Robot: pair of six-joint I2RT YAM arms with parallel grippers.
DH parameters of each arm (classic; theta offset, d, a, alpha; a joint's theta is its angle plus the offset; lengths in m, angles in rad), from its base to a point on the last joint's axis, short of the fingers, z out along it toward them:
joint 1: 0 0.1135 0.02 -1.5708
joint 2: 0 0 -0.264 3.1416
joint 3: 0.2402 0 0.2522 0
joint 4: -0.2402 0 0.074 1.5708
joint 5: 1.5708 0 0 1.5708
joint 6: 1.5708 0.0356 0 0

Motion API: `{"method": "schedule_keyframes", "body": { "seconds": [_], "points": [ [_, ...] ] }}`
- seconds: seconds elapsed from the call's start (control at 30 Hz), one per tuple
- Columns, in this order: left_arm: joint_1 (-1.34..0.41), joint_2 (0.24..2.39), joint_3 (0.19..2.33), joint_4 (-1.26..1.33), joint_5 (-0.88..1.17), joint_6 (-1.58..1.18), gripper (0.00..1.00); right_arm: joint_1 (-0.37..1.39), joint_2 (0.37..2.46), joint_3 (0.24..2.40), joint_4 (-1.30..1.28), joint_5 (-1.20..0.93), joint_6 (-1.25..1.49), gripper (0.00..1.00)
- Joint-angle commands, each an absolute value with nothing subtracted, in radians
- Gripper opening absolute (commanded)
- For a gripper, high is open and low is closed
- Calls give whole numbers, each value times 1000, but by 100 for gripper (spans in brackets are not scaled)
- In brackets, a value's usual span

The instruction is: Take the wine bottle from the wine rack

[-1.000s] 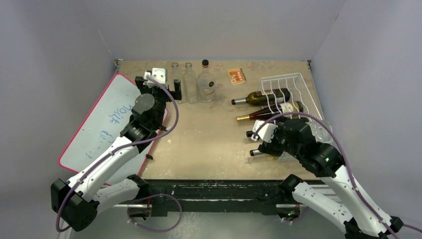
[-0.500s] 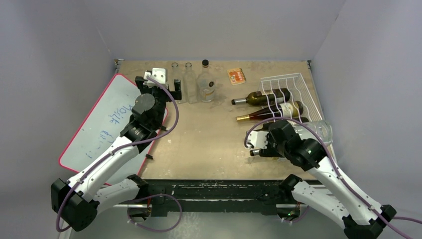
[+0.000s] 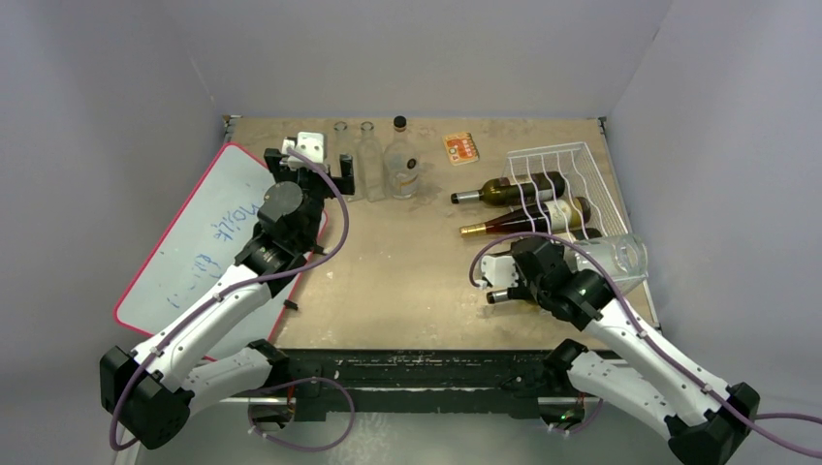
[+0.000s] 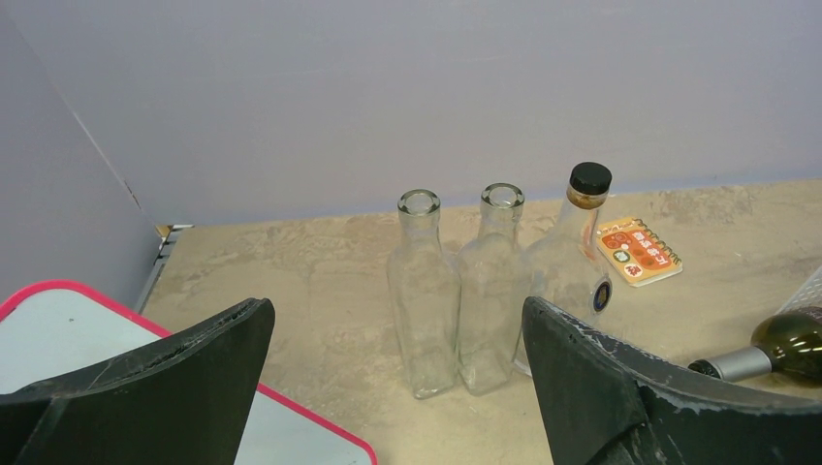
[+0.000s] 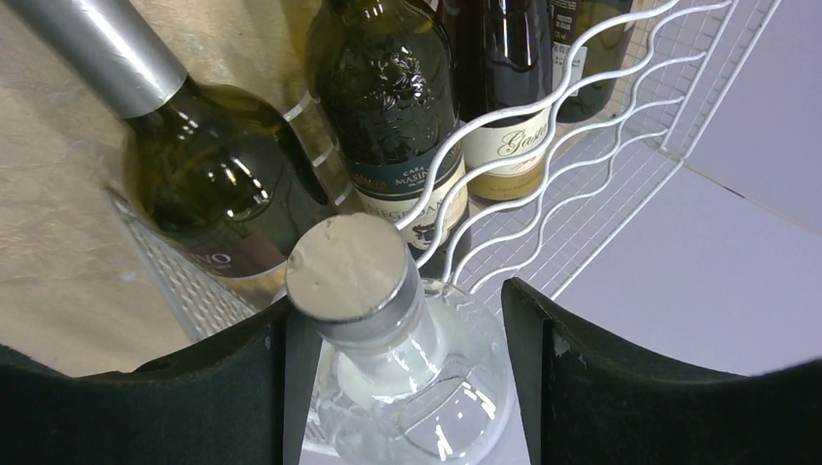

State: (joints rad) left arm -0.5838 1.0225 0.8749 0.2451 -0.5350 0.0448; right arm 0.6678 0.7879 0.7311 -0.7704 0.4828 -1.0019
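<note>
Clear glass bottle with silver cap (image 5: pixel 349 266): lying on white wire rack (image 5: pixel 582 116), cap-end toward right gripper (image 5: pixel 395 305); fingers (image 5: pixel 601 387) flanking neck, clamping uncertain.

Right wrist view, centre: the dark bottle (image 5: pixel 388 87) carries a label reading "CASA MAST…". The neighbouring bottle (image 5: pixel 504 58) has a white label reading "Gast…". Handwriting on the whiteboard (image 3: pixel 184 223) is illegible.

A tan table (image 3: pixel 407 281) carries a whiteboard (image 3: pixel 194 242) at left, with three glass bottles (image 3: pixel 368 157) and a card (image 3: pixel 461 147) along the back. A wire rack (image 3: pixel 593 179) stands at right.
</note>
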Motion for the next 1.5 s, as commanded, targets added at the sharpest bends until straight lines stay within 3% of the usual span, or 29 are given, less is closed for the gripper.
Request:
{"method": "schedule_keyframes", "body": {
  "seconds": [0.0, 0.3, 0.47, 0.7, 0.8, 0.87, 0.93, 1.23, 1.47],
  "points": [
    [-589, 1014, 904, 278, -526, 31, 100, 671, 806, 698, -669, 566, -1059, 69],
    [-590, 1011, 904, 278, -526, 31, 100, 673, 797, 615, -576, 631, -1128, 70],
    [-592, 1015, 905, 278, -524, 32, 100, 672, 797, 599, -563, 640, -1150, 61],
    [-592, 1009, 905, 277, -528, 35, 100, 678, 767, 652, -627, 561, -1121, 40],
    [-593, 1009, 905, 276, -531, 35, 100, 679, 760, 645, -611, 572, -1116, 25],
    [-594, 1009, 905, 276, -533, 37, 100, 680, 751, 650, -598, 565, -1101, 8],
    [-594, 1010, 904, 276, -537, 39, 100, 680, 737, 659, -577, 563, -1093, 1],
    [-598, 1023, 904, 276, -533, 35, 100, 684, 709, 856, -563, 430, -951, 0],
    [-602, 1019, 905, 276, -539, 38, 100, 684, 725, 956, -499, 446, -815, 0]
  ]
}}
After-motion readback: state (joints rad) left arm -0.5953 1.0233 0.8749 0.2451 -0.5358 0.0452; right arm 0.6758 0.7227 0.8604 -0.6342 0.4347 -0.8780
